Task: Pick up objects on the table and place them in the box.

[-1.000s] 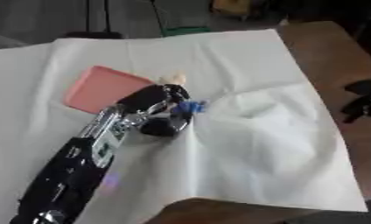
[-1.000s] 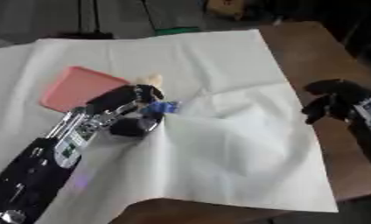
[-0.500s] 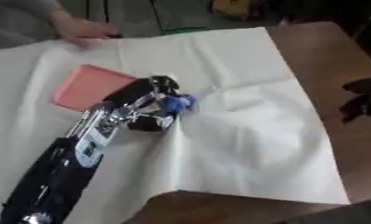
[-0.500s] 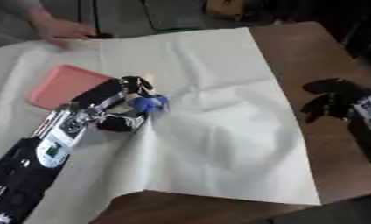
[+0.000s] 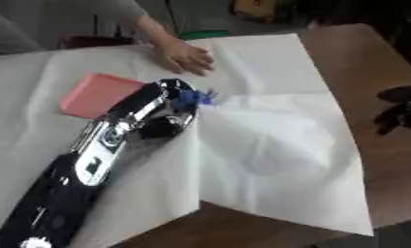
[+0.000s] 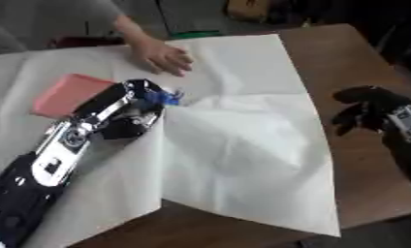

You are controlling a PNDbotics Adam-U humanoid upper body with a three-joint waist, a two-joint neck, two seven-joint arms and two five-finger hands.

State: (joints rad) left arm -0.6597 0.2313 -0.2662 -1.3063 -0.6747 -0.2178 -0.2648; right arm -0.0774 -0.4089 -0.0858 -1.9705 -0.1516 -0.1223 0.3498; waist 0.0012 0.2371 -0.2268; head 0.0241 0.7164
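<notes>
My left hand [image 5: 168, 109] reaches over the white cloth [image 5: 268, 145] with its fingers curled round a small blue object [image 5: 195, 97]. Just left of that hand lies the pink box [image 5: 94, 94], flat on the cloth. My right hand [image 6: 366, 110] hovers over the bare brown table [image 6: 353, 58] at the right edge, fingers curled and holding nothing. A person's bare hand [image 5: 180, 56] rests on the cloth right behind my left hand.
The cloth is wrinkled and its lower right corner hangs near the table's front edge [image 6: 243, 227]. Dark stands and a green item [image 5: 200, 34] sit beyond the table's far edge.
The person's hand has moved from the far left to just behind my left hand. The camera view has stayed nearly the same. My left hand still holds the blue object.
</notes>
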